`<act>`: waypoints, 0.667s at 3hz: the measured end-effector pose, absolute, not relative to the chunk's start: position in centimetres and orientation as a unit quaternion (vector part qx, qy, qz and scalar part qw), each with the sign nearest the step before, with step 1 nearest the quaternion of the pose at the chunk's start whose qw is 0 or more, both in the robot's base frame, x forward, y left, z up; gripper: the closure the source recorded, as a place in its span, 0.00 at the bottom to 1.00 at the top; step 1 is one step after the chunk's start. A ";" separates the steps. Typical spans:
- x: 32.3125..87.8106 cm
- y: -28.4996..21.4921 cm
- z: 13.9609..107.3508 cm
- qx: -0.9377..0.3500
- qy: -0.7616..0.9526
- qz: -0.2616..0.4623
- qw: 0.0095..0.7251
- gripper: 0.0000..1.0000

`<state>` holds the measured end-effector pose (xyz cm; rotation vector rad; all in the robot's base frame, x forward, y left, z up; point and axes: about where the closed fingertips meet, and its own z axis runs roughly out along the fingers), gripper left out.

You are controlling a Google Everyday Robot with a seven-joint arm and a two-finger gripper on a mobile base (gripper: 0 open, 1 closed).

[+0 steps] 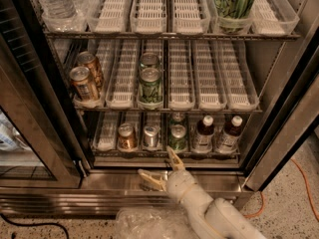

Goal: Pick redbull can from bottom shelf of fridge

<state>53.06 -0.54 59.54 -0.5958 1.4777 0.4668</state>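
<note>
The fridge (pixel 279 148) stands open with wire racks and white lane trays. On the bottom shelf (pixel 107 138) the redbull can (pixel 150 136) stands upright, slim and silver, between a copper-brown can (pixel 126 136) on its left and a green can (pixel 177 137) on its right. My gripper (pixel 160 168) is open and empty, just in front of and below the shelf's front edge. One finger (pixel 174 159) points up toward the green can, the other (pixel 151 179) reaches left over the steel sill. It is a short way from the redbull can and touches nothing.
Two dark bottles (pixel 203 133) (pixel 229 132) stand right of the green can. The middle shelf holds two copper cans (pixel 83 82) and two green cans (pixel 150 85). The glass door (pixel 20 133) at left is shut. Crumpled clear plastic (pixel 149 224) lies on the floor by the arm.
</note>
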 end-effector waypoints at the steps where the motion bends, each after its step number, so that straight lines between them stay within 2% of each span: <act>1: 54.0 -0.9 59.6 -0.259 0.658 0.204 0.677 0.30; 2: 54.9 -0.8 59.7 -0.264 0.657 0.205 0.676 0.35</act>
